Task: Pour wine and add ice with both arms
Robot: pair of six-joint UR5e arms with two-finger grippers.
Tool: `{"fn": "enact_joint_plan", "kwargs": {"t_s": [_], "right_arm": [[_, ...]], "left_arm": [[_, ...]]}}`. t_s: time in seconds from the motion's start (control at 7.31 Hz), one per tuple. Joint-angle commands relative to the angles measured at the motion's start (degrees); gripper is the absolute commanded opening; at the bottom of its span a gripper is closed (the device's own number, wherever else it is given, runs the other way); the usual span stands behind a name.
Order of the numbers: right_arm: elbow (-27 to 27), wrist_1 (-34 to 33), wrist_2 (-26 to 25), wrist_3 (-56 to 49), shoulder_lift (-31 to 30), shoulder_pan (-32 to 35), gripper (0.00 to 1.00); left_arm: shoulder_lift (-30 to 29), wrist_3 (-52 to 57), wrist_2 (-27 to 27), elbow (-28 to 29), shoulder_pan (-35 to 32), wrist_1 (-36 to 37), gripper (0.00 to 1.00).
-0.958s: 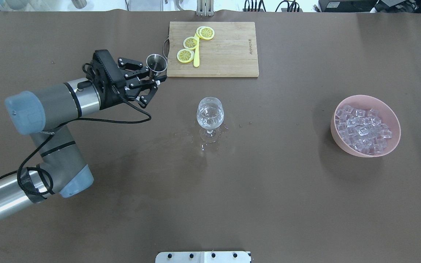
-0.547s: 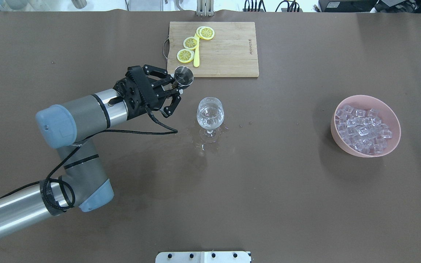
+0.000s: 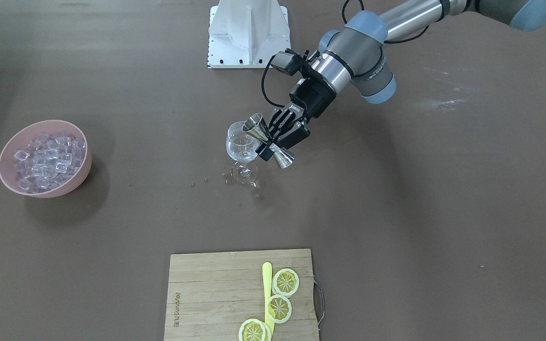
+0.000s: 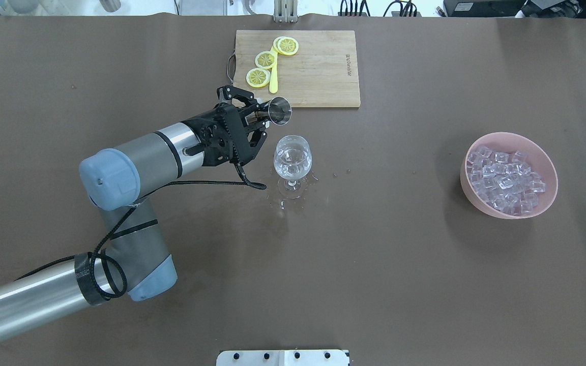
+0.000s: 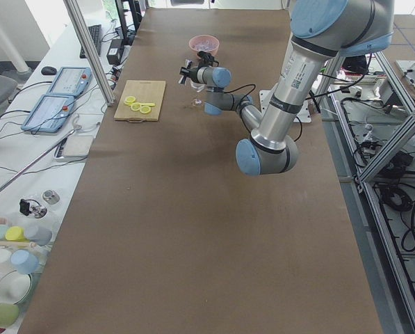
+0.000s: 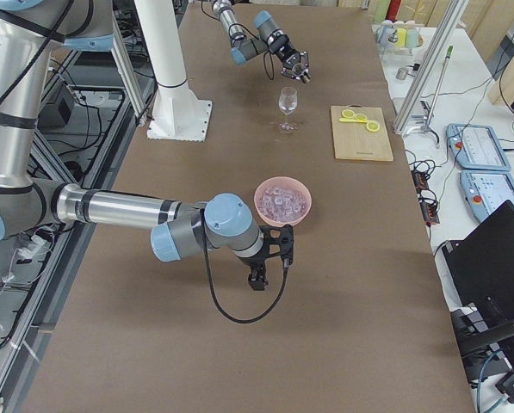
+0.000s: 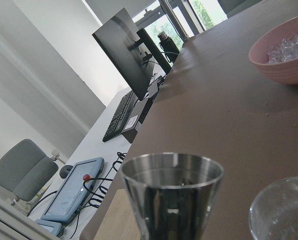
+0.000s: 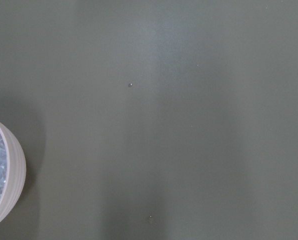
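My left gripper point(image 4: 258, 118) is shut on a steel double-ended jigger point(image 4: 279, 111), tilted sideways just behind and left of a clear stemmed glass point(image 4: 293, 156). The glass holds a little clear wine point(image 4: 293, 151). In the front-facing view the jigger point(image 3: 256, 126) has one mouth at the glass's rim point(image 3: 240, 142). The left wrist view shows the jigger point(image 7: 171, 195) close up. Ice cubes point(image 4: 504, 178) are heaped in a pink bowl point(image 4: 468, 185) at the right. My right gripper point(image 6: 258, 274) shows only in the exterior right view, beside the bowl; it is open.
A wooden cutting board point(image 4: 318, 71) with lemon slices point(image 4: 258, 77) and a yellow knife point(image 4: 273, 81) lies at the far edge, just behind the jigger. Spilled droplets point(image 4: 283, 203) lie around the glass's foot. The right wrist view shows the bowl's rim point(image 8: 11, 170) over bare table.
My left arm has swung right with the jigger, from the board's left corner to beside the glass. The jigger has tipped from mouth-up partway toward the glass.
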Motion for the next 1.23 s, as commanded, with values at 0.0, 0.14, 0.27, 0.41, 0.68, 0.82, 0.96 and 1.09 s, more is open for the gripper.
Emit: {"fn": "enact_joint_plan", "kwargs": {"t_s": [0.0,0.14,0.27,0.41,0.68,0.82,0.96,1.09], "right_arm": [[1.3,0.0,0.1,2.0,-1.1,0.1,1.00],[2.2,0.0,0.4,3.1,-1.2,0.0,1.00],[2.1,0.0,0.6,3.2,-1.3,0.0,1.00],[2.2,0.0,0.7,3.2,-1.4,0.0,1.00],[2.2,0.0,1.2,3.2,-1.3,0.0,1.00],[2.1,0.0,1.2,3.2,-1.4,0.0,1.00],[2.1,0.0,1.2,3.2,-1.4,0.0,1.00],[2.1,0.0,1.2,3.3,-1.4,0.0,1.00]], "left_arm": [[0.0,6.3,0.1,-0.4,0.0,0.9,0.00],[-0.2,10.5,1.4,-0.5,0.1,1.0,0.00],[-0.3,14.6,2.7,-0.3,0.5,1.0,0.00],[-0.2,16.6,3.2,-0.3,1.0,1.1,0.00],[-0.6,24.7,6.8,-0.3,2.7,1.1,0.00],[-0.6,27.4,8.4,-0.3,3.4,1.1,0.00],[-0.6,30.8,8.8,-0.3,3.4,1.1,0.00],[-0.6,33.8,10.8,-0.3,3.6,1.2,0.00]]}}
